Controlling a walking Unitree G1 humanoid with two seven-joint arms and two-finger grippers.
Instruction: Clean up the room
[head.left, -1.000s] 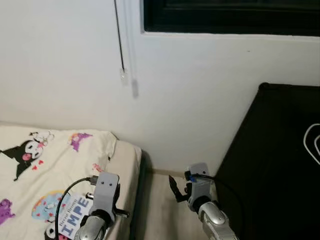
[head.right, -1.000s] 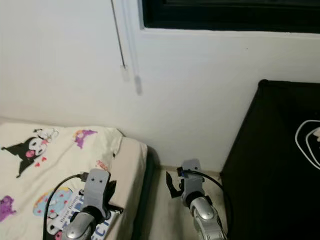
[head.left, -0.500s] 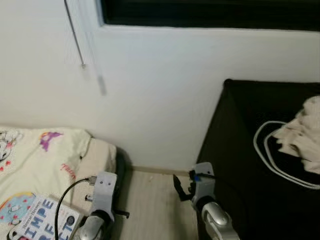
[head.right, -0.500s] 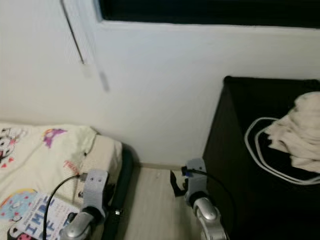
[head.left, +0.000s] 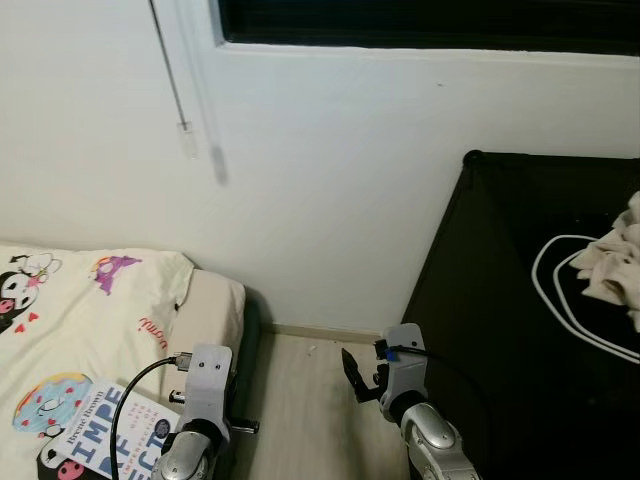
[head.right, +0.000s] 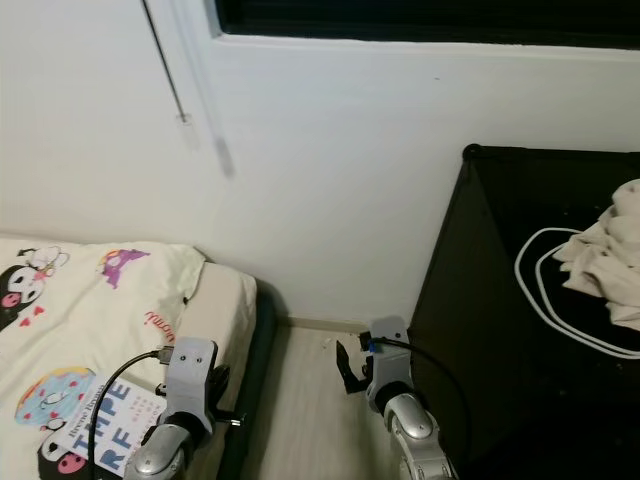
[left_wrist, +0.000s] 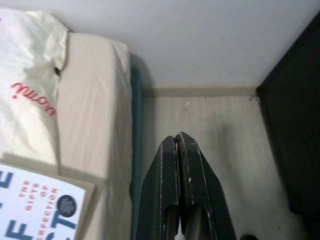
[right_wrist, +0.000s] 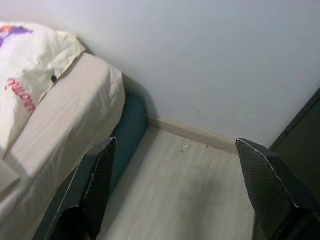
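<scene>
A book (head.left: 95, 448) with big blue letters lies on the bed (head.left: 90, 310), on its cartoon-print sheet, at the lower left. On the black cabinet (head.left: 520, 330) at the right lie a crumpled beige cloth (head.left: 615, 270) and a looped white cord (head.left: 570, 295). My left gripper (left_wrist: 176, 136) hangs low beside the bed's edge, fingers pressed together and holding nothing. Over the strip of wooden floor between bed and cabinet, my right gripper (right_wrist: 175, 141) is spread wide open and empty; its black fingers (head.left: 352, 368) point at the wall.
A white wall (head.left: 330, 180) stands straight ahead, with a dark window (head.left: 430, 20) above and a thin blind wand (head.left: 172, 80) hanging down it. The narrow floor strip (head.left: 310, 400) runs to the skirting board, with a small white scrap (right_wrist: 185, 147) on it.
The camera swung right, then part of the way back left, so the cabinet top with cloth and cord came into view. Both arms keep the same pose.
</scene>
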